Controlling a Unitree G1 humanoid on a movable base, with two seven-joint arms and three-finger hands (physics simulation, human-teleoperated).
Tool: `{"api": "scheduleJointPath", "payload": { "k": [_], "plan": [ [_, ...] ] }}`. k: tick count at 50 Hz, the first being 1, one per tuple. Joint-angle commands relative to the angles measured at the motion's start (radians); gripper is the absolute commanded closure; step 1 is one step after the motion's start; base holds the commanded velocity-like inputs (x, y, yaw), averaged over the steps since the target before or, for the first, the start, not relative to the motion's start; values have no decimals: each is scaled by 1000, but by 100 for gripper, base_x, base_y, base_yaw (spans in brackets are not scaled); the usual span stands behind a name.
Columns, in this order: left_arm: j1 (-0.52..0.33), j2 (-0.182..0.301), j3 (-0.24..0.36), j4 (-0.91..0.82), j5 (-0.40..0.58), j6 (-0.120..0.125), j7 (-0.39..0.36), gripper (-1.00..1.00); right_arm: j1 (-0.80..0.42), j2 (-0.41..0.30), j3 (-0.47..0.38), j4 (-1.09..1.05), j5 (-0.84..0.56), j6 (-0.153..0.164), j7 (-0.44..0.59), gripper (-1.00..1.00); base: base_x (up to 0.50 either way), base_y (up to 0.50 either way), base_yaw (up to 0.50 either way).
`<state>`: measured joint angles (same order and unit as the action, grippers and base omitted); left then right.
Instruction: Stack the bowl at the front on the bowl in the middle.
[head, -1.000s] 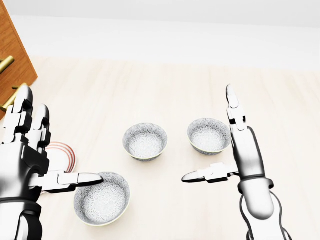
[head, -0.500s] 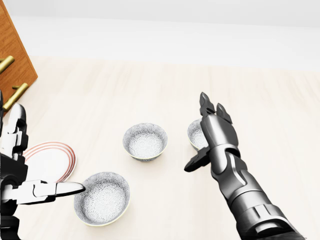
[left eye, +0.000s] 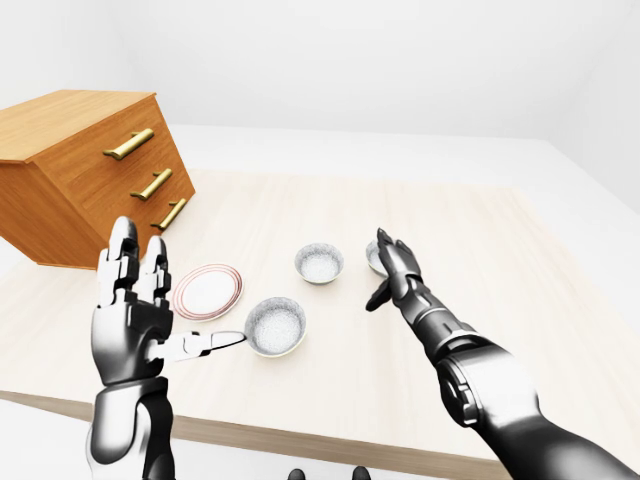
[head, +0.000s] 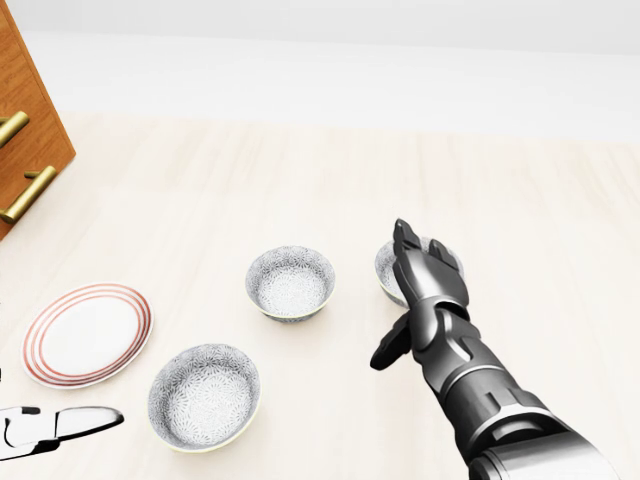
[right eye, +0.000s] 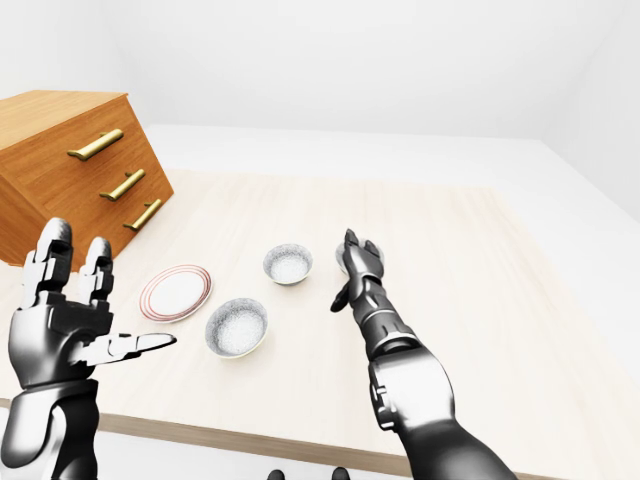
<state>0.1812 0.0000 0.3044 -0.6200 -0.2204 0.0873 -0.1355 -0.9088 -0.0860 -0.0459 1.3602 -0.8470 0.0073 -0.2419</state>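
Note:
Three patterned grey bowls sit on a pale wooden table (head: 300, 180). In the head view the front bowl (head: 204, 397) is lowest, the middle bowl (head: 290, 282) lies above and right of it, and a third bowl (head: 392, 268) is further right. My right hand (head: 405, 295) is open, palm down, its fingers spread over the third bowl and hiding most of it. My left hand (left eye: 170, 300) is open and raised left of the front bowl, with its thumb tip close to the rim; whether it touches I cannot tell. Neither hand holds anything.
A white plate with red rings (head: 87, 333) lies left of the front bowl. A wooden drawer chest with brass handles (left eye: 90, 170) stands at the table's left. The table's near edge (left eye: 300, 440) runs along the bottom of the left-eye view.
My right hand has dropped and reached onto the third bowl. My left hand has slid down and left, almost out of the head view, uncovering the plate. The bowls have not moved.

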Motion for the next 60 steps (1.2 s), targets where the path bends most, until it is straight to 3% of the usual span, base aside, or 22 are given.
{"api": "scheduleJointPath", "payload": {
  "k": [1,10,22,24,25,27,28,35,45,60],
  "plan": [
    [37,-23,45,-29,-13,0,-28,-100,1,3,-44,30,-10,80,13,-100,0,0,0],
    [120,-73,83,-176,-40,0,-68,-100,2,-4,-46,32,-35,80,6,-100,0,0,0],
    [145,-111,164,-215,-67,0,-131,-100,-7,6,-29,35,-108,80,-8,-100,0,0,0],
    [151,-118,182,-214,-73,0,-146,-100,-12,5,-23,37,-132,80,-16,-59,0,0,0],
    [152,-122,187,-216,-74,0,-151,-100,-14,5,-23,37,-142,80,-20,-51,0,0,0],
    [157,-129,201,-222,-80,0,-161,-100,-17,3,-26,37,-156,80,-24,12,0,0,0],
    [157,-131,210,-220,-83,0,-166,-100,-21,2,-17,39,-175,80,-23,100,0,0,0],
    [120,-105,276,-123,-117,0,-189,-100,-44,-8,-29,39,-215,80,-58,100,0,0,0],
    [112,-93,288,-78,-127,0,-189,-100,-44,-11,-39,40,-244,80,-87,100,0,0,0],
    [138,-114,309,-117,-149,0,-211,-100,-47,-16,-38,40,-262,80,-89,100,0,0,0]
  ]
}}
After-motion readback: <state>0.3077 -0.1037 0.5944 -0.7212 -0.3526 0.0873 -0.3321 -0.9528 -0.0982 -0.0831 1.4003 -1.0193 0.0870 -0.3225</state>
